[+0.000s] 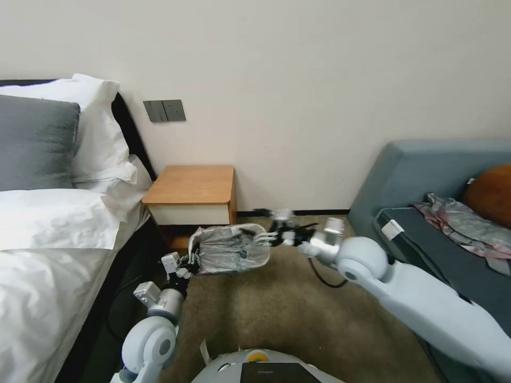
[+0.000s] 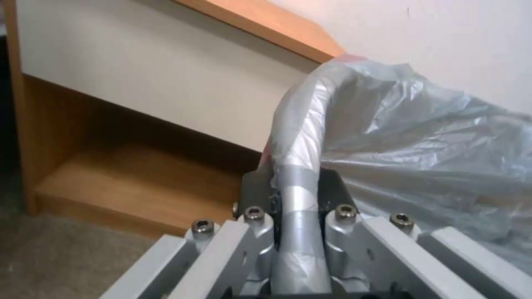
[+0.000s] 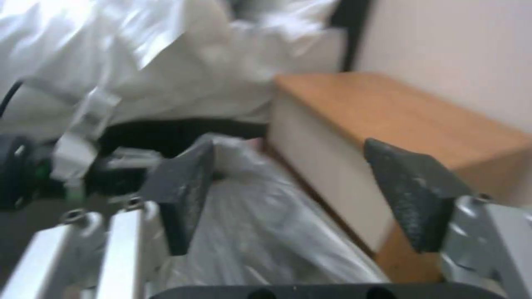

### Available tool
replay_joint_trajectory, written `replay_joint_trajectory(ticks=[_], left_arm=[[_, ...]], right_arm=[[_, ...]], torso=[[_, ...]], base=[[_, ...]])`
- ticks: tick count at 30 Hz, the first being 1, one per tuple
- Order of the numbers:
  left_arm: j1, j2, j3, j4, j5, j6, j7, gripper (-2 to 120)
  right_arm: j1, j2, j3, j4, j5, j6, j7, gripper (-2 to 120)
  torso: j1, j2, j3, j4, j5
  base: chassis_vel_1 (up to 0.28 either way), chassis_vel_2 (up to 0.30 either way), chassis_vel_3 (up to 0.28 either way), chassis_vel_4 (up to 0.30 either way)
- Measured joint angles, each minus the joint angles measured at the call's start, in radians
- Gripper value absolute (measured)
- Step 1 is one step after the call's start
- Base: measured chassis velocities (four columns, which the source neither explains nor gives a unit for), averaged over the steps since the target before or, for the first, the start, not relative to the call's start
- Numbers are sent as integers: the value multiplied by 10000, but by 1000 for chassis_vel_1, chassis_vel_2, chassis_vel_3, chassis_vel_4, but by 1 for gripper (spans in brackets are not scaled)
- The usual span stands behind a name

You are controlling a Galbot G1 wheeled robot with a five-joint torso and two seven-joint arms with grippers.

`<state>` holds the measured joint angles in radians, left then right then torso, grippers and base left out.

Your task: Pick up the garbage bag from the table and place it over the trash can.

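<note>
The crinkly grey-silver garbage bag (image 1: 226, 249) is stretched wide above the floor in front of the table (image 1: 190, 186). A cream-white edge at its right end looks like the trash can (image 1: 264, 254); the bag covers the rest. My left gripper (image 1: 191, 261) is shut on the bag's left edge. The left wrist view shows the rolled rim of the garbage bag (image 2: 299, 137) pinched in the left gripper (image 2: 296, 189). My right gripper (image 1: 264, 238) is at the bag's right end, open. In the right wrist view, the right gripper (image 3: 291, 162) has its dark pads (image 3: 185, 195) spread above the garbage bag (image 3: 260, 236).
A bed (image 1: 48, 234) with white sheets and pillows stands to the left, close to my left arm. A grey-blue sofa (image 1: 426, 175) with a crumpled grey and pink plastic bag is on the right. Brown carpet (image 1: 287, 314) lies between them, with a dark cable (image 1: 319, 276) under my right wrist.
</note>
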<state>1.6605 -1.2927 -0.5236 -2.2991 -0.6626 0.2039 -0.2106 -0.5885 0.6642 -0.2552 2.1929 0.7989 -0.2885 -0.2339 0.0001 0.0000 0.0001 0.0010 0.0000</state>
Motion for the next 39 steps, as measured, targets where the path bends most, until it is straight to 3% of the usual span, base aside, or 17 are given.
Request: replay_joint_trajectory(ticks=[1,3,9,19,27,39], left_arm=[[-4,-2,0,18,167,-52,96,5],[-7,-2,-2,41,282,-89,155,5],[17,-22,-23,80,558,-167,272,5],[35,-75,-27,22,708,-201,317,5],[114,-97,-72,-79,815,-244,340,5],[167,-175,-23,-198,874,-255,476,5]], right_arm=[[624,237,-716,-124,-330,-255,-144,61],[1085,427,-1220,-234,-552,-442,-268,59],[3042,1367,-2954,-918,-1401,-889,-1078,35],[3796,2382,-3949,-1538,-3250,-1542,-1838,0],[3698,2925,-4354,-1794,-4926,-2420,-1539,0],[3724,3371,-4620,-2459,-5960,-2756,-1733,0]], torso=[[0,0,0,-4,-1],[0,0,0,-12,0],[0,0,0,-8,-2],[0,0,0,-11,-1],[0,0,0,-10,0],[0,0,0,-11,-1]], base=[[0,0,0,0],[0,0,0,0],[0,0,0,0],[0,0,0,0],[0,0,0,0],[0,0,0,0]])
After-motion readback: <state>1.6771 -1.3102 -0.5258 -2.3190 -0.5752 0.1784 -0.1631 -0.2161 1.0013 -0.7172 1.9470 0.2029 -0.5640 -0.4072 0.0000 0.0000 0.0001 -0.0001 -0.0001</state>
